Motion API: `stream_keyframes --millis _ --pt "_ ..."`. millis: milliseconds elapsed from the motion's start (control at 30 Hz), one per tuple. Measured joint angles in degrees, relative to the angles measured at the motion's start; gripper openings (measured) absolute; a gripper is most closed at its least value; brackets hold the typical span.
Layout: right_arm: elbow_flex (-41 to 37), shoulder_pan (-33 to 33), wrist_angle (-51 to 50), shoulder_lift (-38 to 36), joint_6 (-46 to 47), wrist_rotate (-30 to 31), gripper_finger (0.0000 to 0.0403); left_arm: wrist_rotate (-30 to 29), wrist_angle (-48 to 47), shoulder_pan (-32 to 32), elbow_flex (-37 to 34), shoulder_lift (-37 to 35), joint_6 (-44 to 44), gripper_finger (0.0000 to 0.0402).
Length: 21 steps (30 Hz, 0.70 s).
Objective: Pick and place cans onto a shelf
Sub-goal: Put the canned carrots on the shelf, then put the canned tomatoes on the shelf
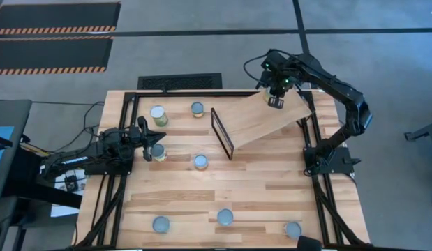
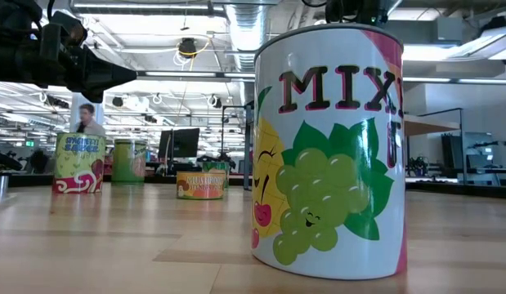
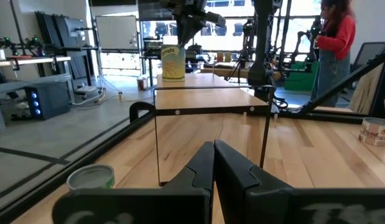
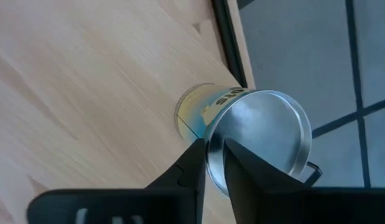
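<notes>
A yellow-labelled can [image 4: 242, 118] with a silvery top stands upright on the far end of the light wood shelf [image 1: 261, 118], which has a black frame [image 1: 222, 132] at its near end. My right gripper [image 4: 215, 155] is over it, slightly open at its rim; it also shows in the left wrist view [image 3: 172, 61]. My left gripper [image 3: 214, 163] is shut and empty, raised over the table's left, pointing at the frame [image 3: 211, 112]. It is beside one can [image 1: 158, 152]. Other cans [image 1: 158, 115] [image 1: 197, 108] [image 1: 201, 162] stand on their bases on the tabletop. My right gripper comes from above, pointing down, and its two fingers [image 4: 198, 155] are opening at the raised rim [image 4: 211, 134] at the edge of the can's silvery top. The can stands upright with its base on the shelf board.
Three more cans [image 1: 161, 224] [image 1: 225, 217] [image 1: 293, 229] stand near the table's front edge; one of them, a fruit can [image 2: 326, 151], fills the low view. A black rail [image 1: 125, 139] runs along the table's left side. A person [image 3: 335, 43] stands beyond the table.
</notes>
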Motion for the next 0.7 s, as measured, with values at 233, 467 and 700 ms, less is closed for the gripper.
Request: stream_keyframes --millis 233,467,700 --pt "0.01 1.1 0.16 -0.62 0.61 1.82 0.0107 0.0 0.02 0.0 -0.01 0.0 0.0 0.0" --pt "2.28 4.21 -0.27 -3.48 1.04 1.86 0.0102 -1.32 0.04 0.0 -0.02 0.01 0.82 0.0" --pt "1.46 9.72 3.79 -11.74 5.85 1.25 0.0052 -1.33 0.07 0.0 -0.02 0.0 0.61 0.0"
